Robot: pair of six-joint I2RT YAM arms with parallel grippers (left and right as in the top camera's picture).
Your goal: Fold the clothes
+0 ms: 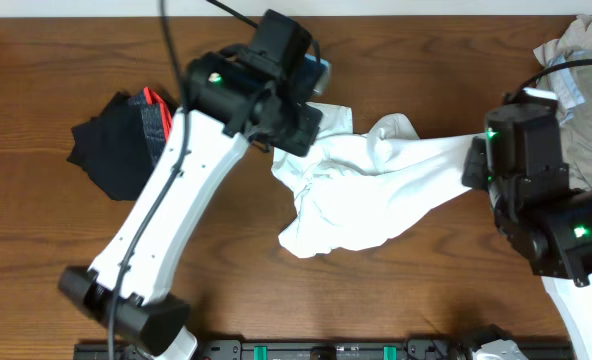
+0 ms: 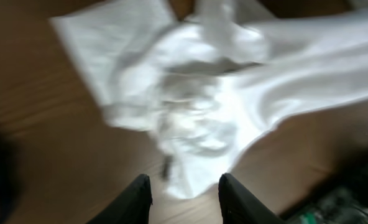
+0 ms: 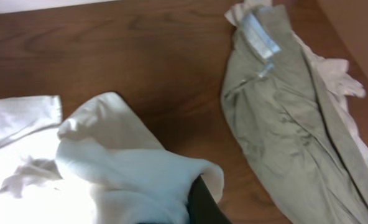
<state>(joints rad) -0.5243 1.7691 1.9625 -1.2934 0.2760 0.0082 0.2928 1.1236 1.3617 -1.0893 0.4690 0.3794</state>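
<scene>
T-shirt (image 1: 366,190), white and short-sleeved, is the garment in hand: the right gripper (image 3: 199,200) is closed tight on a bunched fold at its 3 o'clock end, the cloth draped over the dark finger. In the overhead view the fabric runs in a taut band from that pinch toward the crumpled heap at mid-table. The left gripper (image 2: 187,202) hovers over the heap's 11 o'clock edge with its fingers partly apart and nothing between them; one corner of the cloth lies just ahead of the gap. The heap is several layers deep, and neither hem nor sleeves lie flat. Well apart at 9 o'clock is the black garment (image 1: 111,145) with its red band (image 1: 154,97), and just beside the right arm at 2 o'clock lies the khaki garment (image 3: 283,118). No basket, bin or tray is in view; all three pieces rest directly on the wooden table (image 1: 426,280). The risks, as I judge them: the right pinch looks shallow and could slip under a harder pull. The left fingers could close on stacked layers rather than one edge, locking in the wrinkles. Further drawing toward 3 o'clock could drag the cloth onto the khaki piece.
</scene>
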